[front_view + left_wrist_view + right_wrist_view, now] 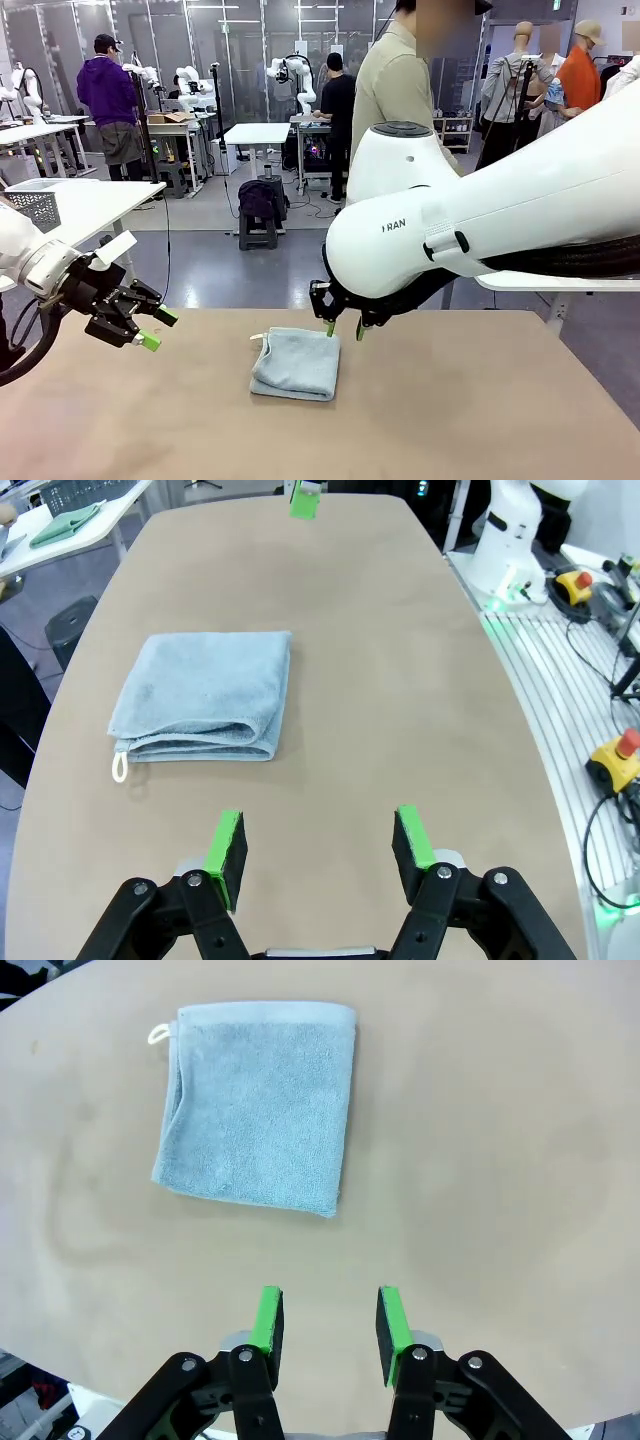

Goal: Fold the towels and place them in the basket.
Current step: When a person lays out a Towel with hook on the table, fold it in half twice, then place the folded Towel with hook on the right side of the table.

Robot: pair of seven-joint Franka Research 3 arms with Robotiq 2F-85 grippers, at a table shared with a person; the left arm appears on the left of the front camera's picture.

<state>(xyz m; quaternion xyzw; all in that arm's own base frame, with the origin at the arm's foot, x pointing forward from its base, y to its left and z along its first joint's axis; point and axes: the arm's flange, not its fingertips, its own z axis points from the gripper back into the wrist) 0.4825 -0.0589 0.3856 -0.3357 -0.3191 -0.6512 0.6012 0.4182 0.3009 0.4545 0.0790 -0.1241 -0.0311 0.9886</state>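
A light blue-grey towel (297, 362) lies folded into a small square on the brown table (480, 420), its white loop at the far left corner. My right gripper (345, 328) hangs well above the table, open, with nothing between its green pads. In the right wrist view the towel (260, 1100) lies ahead of the right gripper (328, 1325). My left gripper (157, 330) hovers open over the table's left side, apart from the towel (205, 690). A mint green towel (65, 525) lies on a white side table beside the mesh basket (35, 205).
A person (400, 90) stands at the far side of the table behind my right arm. The white side table (95, 200) stands off the table's far left corner. Bare tabletop surrounds the folded towel on all sides.
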